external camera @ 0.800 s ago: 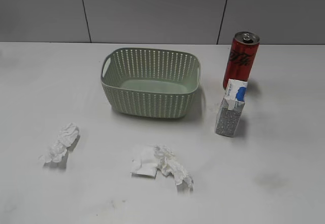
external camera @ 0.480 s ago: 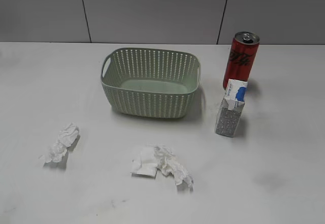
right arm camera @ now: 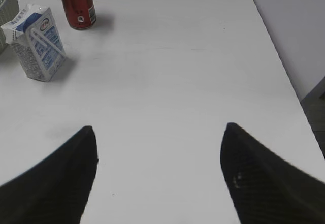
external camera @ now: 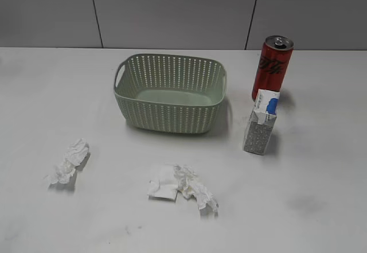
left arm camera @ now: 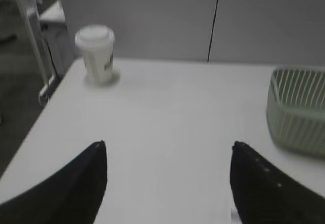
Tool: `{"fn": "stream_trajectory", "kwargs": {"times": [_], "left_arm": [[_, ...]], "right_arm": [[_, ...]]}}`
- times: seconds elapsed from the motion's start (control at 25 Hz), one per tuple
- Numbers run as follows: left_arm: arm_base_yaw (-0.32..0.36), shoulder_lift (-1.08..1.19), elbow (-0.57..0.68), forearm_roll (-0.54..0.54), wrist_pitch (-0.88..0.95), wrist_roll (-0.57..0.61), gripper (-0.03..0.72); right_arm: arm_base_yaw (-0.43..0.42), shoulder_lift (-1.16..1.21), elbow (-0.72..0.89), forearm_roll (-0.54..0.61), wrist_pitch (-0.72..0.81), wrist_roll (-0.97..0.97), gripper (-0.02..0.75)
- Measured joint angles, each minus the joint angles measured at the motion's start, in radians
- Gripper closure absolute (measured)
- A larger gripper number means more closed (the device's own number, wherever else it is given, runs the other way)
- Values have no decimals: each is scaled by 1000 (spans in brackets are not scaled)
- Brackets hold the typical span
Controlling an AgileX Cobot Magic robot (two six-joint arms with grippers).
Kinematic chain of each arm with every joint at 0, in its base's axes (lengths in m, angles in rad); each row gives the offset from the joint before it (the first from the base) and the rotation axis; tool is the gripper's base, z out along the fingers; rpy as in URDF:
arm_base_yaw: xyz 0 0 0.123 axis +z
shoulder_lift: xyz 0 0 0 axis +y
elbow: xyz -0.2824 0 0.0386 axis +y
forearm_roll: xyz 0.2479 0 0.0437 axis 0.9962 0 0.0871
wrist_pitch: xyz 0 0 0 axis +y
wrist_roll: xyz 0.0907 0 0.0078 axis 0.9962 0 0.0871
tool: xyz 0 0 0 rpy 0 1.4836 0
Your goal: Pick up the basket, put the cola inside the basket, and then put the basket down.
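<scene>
The pale sage-green basket [external camera: 170, 93] stands empty on the white table, centre back; its left end shows at the right edge of the left wrist view [left arm camera: 297, 109]. The red cola can [external camera: 272, 67] stands upright right of the basket, and its lower part shows in the right wrist view [right arm camera: 76, 3]. My left gripper [left arm camera: 167, 145] is open and empty over bare table, left of the basket. My right gripper [right arm camera: 160, 127] is open and empty over bare table, right of the can. Neither gripper shows in the exterior view.
A small white-grey-blue carton [external camera: 261, 121] stands just in front of the can, also in the right wrist view [right arm camera: 38, 43]. Crumpled tissues lie front left [external camera: 69, 161] and front centre [external camera: 182, 185]. A white lidded cup [left arm camera: 95, 54] stands near the table's far left corner.
</scene>
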Motion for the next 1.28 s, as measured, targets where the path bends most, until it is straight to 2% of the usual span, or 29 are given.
{"fn": "stream_trajectory", "kwargs": {"times": [0.16,0.28,0.52,0.72,0.92,1.28], "left_arm": [[0,94,-3,-14,-230,0,136],[0,227,-27,-42,-313,0,136],[0,599,-164,-141,-281,0,136],[-14,924,-347,-197,-179,39,136],[-108,1244,-575,-193,-66,106,136],[-312,1689,-950,-126,113,86,136]], "right_arm": [[0,0,0,0,0,0,146],[0,0,0,0,0,0,146],[0,0,0,0,0,0,146],[0,0,0,0,0,0,146],[0,0,0,0,0,0,146],[0,0,0,0,0,0,146]]}}
